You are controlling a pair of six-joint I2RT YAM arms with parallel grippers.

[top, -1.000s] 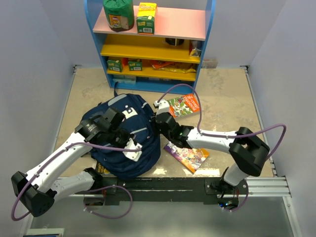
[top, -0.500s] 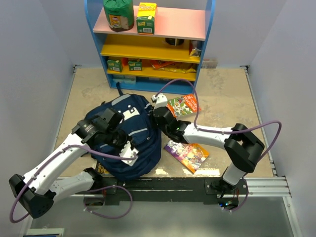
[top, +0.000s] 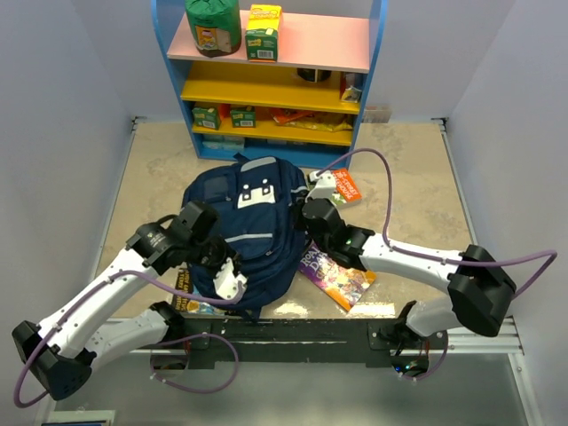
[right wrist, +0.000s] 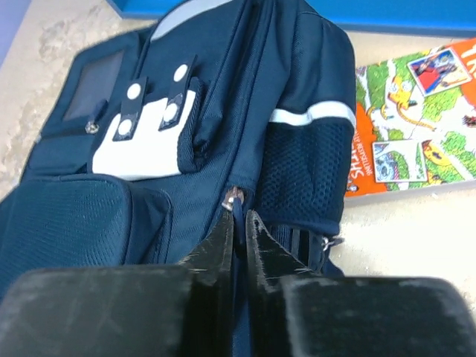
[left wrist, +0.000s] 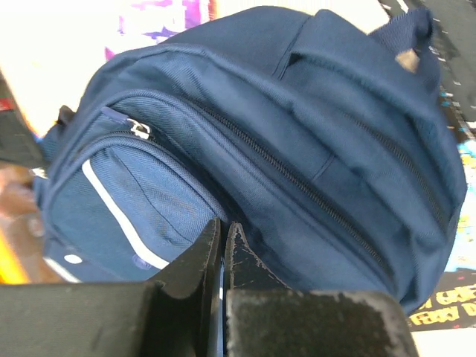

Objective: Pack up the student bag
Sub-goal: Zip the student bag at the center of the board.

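Showing a counter with the navy student bag lying front-up between both arms. Pinching bag fabric in clenched left jaws, the zipper pull in clenched right jaws. Risking slippage off that small pull, or dragging the bag instead of unzipping.

Right gripper pinching the student bag at its zipper pull
Fingers pressed nearly together around the dark tab (white snap patch up to the left); an orange book lies just beside the bag.
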